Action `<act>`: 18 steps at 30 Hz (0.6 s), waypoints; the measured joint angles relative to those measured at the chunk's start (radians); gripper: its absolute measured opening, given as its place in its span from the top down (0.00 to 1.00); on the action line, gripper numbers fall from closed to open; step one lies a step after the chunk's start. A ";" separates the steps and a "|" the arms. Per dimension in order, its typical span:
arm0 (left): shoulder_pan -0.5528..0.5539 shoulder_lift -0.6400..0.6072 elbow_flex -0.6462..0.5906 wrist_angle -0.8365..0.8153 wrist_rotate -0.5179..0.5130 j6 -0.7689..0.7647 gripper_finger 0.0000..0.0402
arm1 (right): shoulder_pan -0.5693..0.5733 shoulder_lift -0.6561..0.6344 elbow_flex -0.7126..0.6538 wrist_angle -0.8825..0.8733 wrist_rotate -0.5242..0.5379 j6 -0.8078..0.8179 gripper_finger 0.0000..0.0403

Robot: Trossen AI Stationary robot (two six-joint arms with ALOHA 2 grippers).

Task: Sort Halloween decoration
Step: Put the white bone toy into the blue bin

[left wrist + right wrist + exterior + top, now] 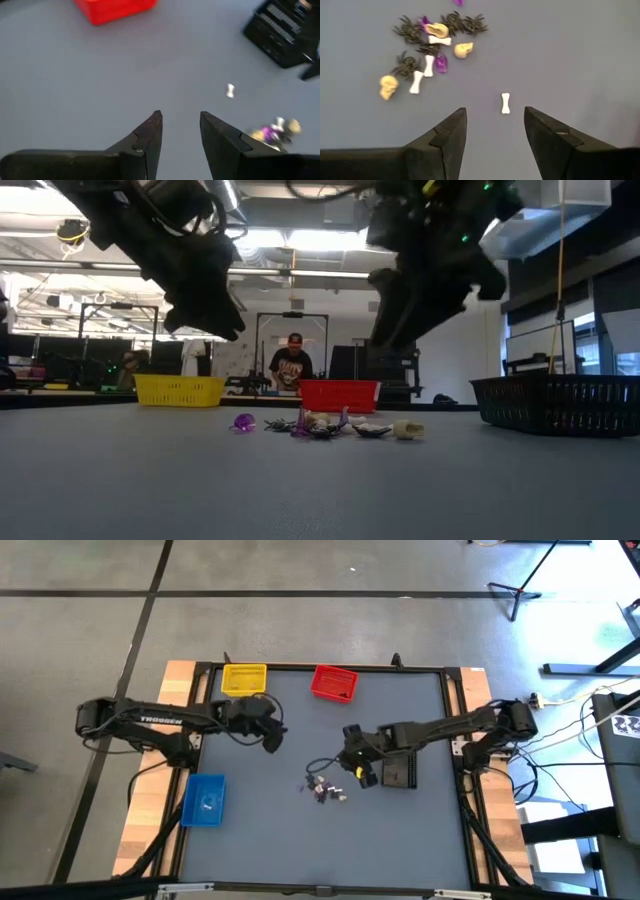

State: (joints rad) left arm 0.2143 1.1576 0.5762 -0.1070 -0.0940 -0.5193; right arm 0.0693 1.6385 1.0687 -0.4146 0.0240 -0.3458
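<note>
Looking straight down, the left gripper (271,743) is seen over bare table below the yellow bin (244,678), while the right gripper (360,774) is held just beside the Halloween decoration (327,789), a small cluster of trinkets near the table's middle. A red bin (334,683), a blue bin (204,799) and a black bin (400,769) are also seen. At table height, the trinkets (325,425) are shown lying on the grey surface, with both arms raised above them and a person (291,366) seated far behind. Past the left wrist, the fingers (150,135) are held apart with nothing between them; a white bone (230,90) is seen lying apart from the cluster. Past the right wrist, the fingers (451,134) are spread wide and empty, a lone white bone (505,103) lying just ahead of the gap, and dark spiders, tan skulls and purple pieces (427,45) are scattered beyond.
</note>
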 joint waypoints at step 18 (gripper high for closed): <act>-0.149 0.000 0.000 0.005 -0.078 -0.055 0.69 | -0.071 0.159 0.000 0.115 -0.018 -0.018 0.51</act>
State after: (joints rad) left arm 0.0658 1.1576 0.5762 -0.1020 -0.1718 -0.5739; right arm -0.0013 1.7976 1.0687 -0.2996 0.0063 -0.3640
